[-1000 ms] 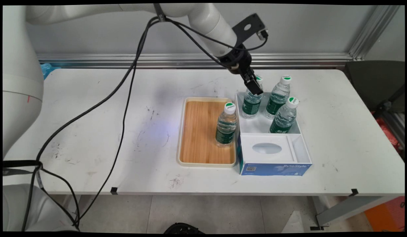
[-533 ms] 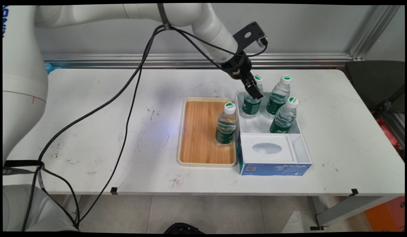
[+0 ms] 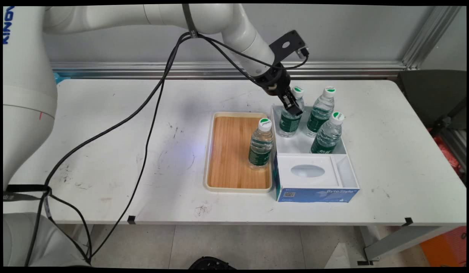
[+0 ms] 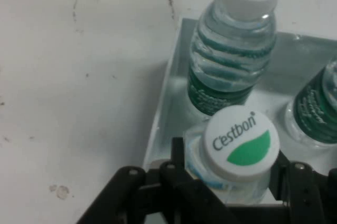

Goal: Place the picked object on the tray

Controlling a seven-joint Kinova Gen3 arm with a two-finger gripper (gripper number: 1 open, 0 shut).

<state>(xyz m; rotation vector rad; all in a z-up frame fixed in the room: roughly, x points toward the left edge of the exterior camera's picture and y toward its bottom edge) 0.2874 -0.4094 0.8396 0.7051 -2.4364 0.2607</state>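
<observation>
- Hand view shows the gripper (image 4: 230, 168) straddling the neck of a water bottle (image 4: 241, 142), its jaws apart, close on either side, with no firm hold evident.
- That bottle stands in the white box's (image 3: 274, 113) far-left corner, beside two other bottles (image 3: 320, 110).
- A fourth bottle (image 3: 261, 146) stands on the wooden tray (image 3: 226, 151).

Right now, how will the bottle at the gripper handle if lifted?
The bottle looks full, so probably heavy for its size. Its thin ribbed plastic likely flexes if squeezed. Tall and narrow, it may tip against the neighbouring bottle if nudged.
</observation>
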